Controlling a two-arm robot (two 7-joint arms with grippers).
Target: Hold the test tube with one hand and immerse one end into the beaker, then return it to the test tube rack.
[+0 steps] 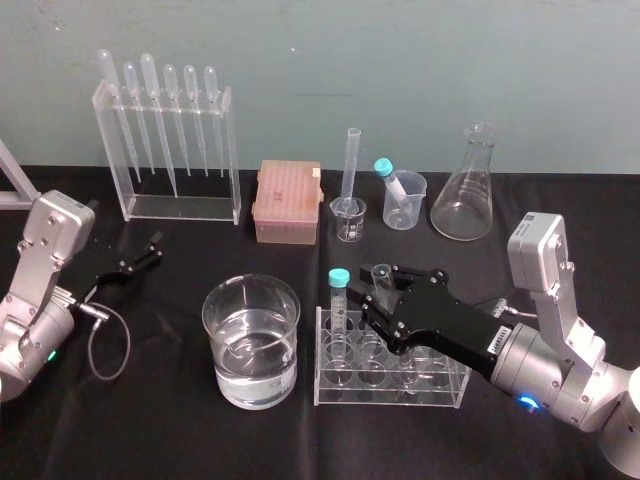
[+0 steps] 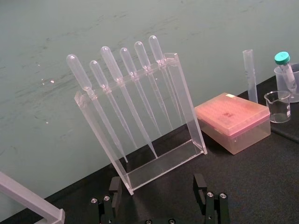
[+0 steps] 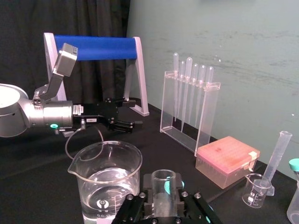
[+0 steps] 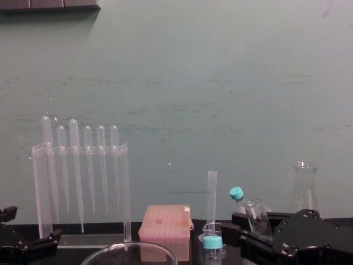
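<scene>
right gripper (image 3: 164, 199), right wrist view: fingers pinch the test tube (image 3: 164, 185) just under its rim; beaker (image 3: 105, 179) just beside, part-filled.
head view: tube sits at the test tube rack (image 1: 390, 388), right of the beaker; a teal-capped tube (image 1: 338, 300) stands between them. lift straight up to clear it before swinging over the beaker rim, i'd judge.
chest view: tube leans slightly; keep the grip firm.
left wrist view: left gripper (image 2: 157, 183) fingers spread, parked well left of the beaker.
</scene>
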